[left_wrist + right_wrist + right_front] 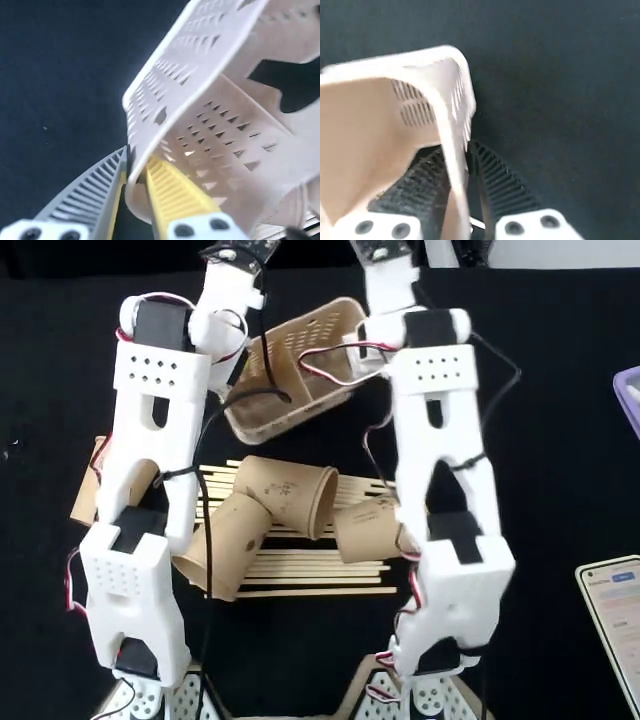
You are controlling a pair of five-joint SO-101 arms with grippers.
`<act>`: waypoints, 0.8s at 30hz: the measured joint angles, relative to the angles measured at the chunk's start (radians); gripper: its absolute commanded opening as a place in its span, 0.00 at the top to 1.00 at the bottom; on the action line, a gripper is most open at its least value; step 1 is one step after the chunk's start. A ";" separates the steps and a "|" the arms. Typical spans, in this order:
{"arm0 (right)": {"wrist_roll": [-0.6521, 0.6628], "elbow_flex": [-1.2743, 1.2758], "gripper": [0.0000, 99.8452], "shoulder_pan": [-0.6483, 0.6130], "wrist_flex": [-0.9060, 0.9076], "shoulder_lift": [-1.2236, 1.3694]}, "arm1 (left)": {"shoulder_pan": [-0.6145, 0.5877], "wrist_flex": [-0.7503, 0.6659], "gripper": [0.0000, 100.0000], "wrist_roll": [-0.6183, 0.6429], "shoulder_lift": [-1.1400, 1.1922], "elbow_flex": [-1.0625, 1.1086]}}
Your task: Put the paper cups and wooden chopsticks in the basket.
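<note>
High view — basket [300, 410]: pale, perforated, tilted, at the far side of the black table [560, 490], between the left arm [155, 440] and the right arm [440, 440]. Three paper cups [285, 495] lay on their sides nearer the arm bases, close together and outside the basket. They rested on a row of wooden chopsticks [310, 575] spread flat on the table. A phone [612, 625] lay at the table's right edge, well apart from the rest.

Left wrist view — left gripper [136, 167]: one grey finger, one yellow. It was clamped on the basket's side wall near a corner, with the grey finger outside and the yellow inside. The basket's perforated interior showed beyond, with dark table behind.

Right wrist view: the right gripper [457, 150], with black ribbed fingers, was closed on the basket's rim. The thin wall was pinched between the two fingers. The table lay dark beyond.
</note>
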 measured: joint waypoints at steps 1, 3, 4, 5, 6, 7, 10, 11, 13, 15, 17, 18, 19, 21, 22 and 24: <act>-0.014 0.000 0.99 0.000 0.014 -0.023 | 0.000 0.002 0.95 0.014 0.000 0.002; -0.034 0.000 0.99 0.000 0.048 -0.066 | 0.000 0.003 0.90 0.028 0.002 0.002; -0.040 0.000 0.99 -0.002 0.061 -0.080 | -0.003 0.003 0.86 0.032 0.003 0.002; -0.043 0.000 0.99 -0.005 0.072 -0.087 | -0.005 0.003 0.83 0.040 0.003 0.003; -0.044 0.006 0.99 -0.008 0.075 -0.095 | -0.008 0.003 0.80 0.054 0.003 0.003; -0.046 0.023 0.99 -0.014 0.075 -0.097 | -0.012 0.003 0.77 0.077 0.003 0.003; -0.057 0.097 0.99 -0.023 0.052 -0.107 | -0.048 0.003 0.73 0.158 0.005 -0.031; -0.057 0.130 0.99 -0.023 0.028 -0.112 | -0.064 0.003 0.73 0.187 0.005 -0.052; -0.058 0.195 0.99 -0.023 -0.017 -0.115 | -0.098 0.003 0.73 0.241 0.003 -0.089; -0.058 0.241 0.99 -0.023 -0.052 -0.115 | -0.127 0.003 0.73 0.287 0.003 -0.103; -0.061 0.262 0.99 -0.023 -0.077 -0.115 | -0.155 0.003 0.73 0.327 0.003 -0.106; -0.061 0.265 0.99 -0.023 -0.086 -0.115 | -0.166 0.003 0.73 0.348 0.003 -0.109; -0.063 0.269 0.99 -0.023 -0.094 -0.115 | -0.172 0.003 0.73 0.365 0.003 -0.110; -0.063 0.270 0.99 -0.023 -0.101 -0.115 | -0.181 0.003 0.73 0.377 0.003 -0.110; -0.063 0.270 0.99 -0.025 -0.101 -0.115 | -0.181 0.003 0.73 0.382 0.003 -0.106; -0.063 0.270 0.99 -0.025 -0.101 -0.115 | -0.181 0.003 0.73 0.382 -0.012 -0.068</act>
